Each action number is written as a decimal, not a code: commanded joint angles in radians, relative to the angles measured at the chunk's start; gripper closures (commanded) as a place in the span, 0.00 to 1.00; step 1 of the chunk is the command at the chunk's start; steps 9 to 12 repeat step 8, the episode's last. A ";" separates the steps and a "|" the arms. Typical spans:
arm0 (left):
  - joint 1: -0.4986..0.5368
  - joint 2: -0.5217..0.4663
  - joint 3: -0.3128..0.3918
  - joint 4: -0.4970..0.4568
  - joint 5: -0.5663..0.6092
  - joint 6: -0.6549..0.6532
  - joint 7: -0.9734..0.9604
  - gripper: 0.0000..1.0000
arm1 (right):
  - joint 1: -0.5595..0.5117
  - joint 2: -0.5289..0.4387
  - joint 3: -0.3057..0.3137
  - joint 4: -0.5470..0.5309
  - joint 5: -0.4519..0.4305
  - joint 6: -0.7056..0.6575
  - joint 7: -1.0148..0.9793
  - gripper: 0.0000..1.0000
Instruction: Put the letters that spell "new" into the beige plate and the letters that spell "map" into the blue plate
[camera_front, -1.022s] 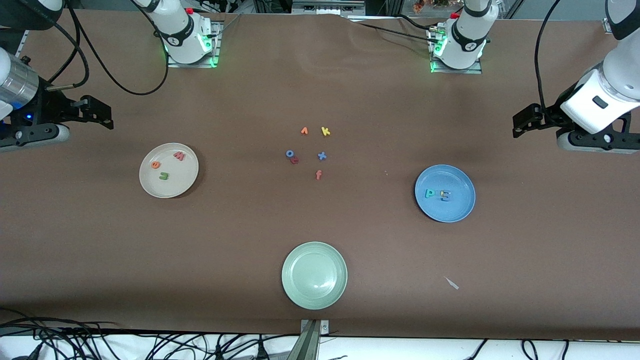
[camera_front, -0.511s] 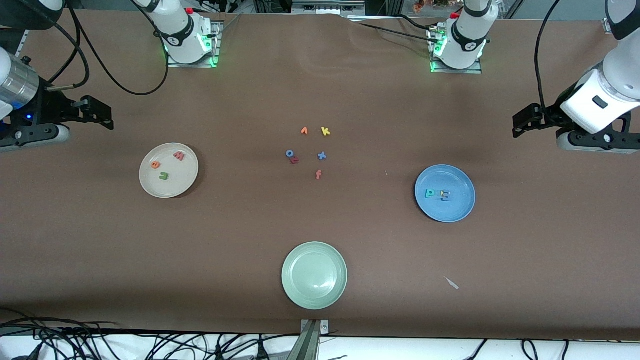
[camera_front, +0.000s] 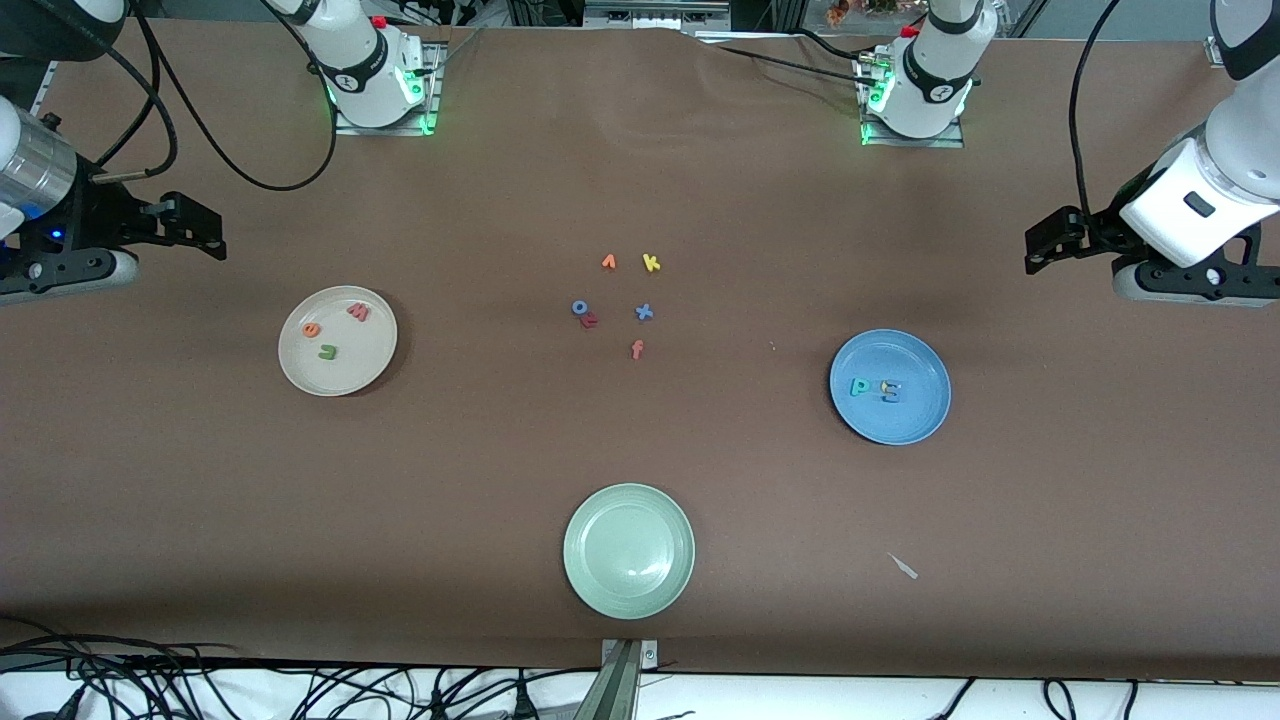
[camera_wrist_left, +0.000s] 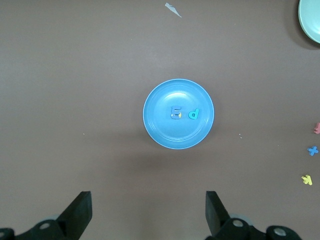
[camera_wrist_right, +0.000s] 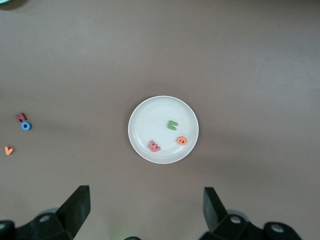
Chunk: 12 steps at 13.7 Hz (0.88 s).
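The beige plate (camera_front: 337, 341), toward the right arm's end of the table (camera_front: 640, 470), holds the olive-green n (camera_front: 327, 351), orange e (camera_front: 312, 328) and pinkish-red w (camera_front: 358, 312). The blue plate (camera_front: 890, 386), toward the left arm's end, holds the teal p (camera_front: 858, 387) and blue E (camera_front: 890, 392) (a yellow fleck at the E shows in the left wrist view). The left hand (camera_front: 1045, 243) and right hand (camera_front: 195, 228) are released, fingers spread wide, holding nothing, each over bare table.
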 joint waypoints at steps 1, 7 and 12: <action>0.003 -0.007 -0.007 0.012 0.022 -0.019 0.016 0.00 | -0.002 0.004 0.001 0.022 -0.006 -0.006 -0.003 0.00; 0.003 -0.007 -0.020 0.014 0.022 -0.019 0.013 0.00 | -0.002 0.004 0.001 0.032 -0.001 -0.008 0.011 0.00; 0.003 -0.007 -0.020 0.012 0.022 -0.019 0.014 0.00 | -0.002 0.004 0.001 0.032 -0.001 -0.008 0.011 0.00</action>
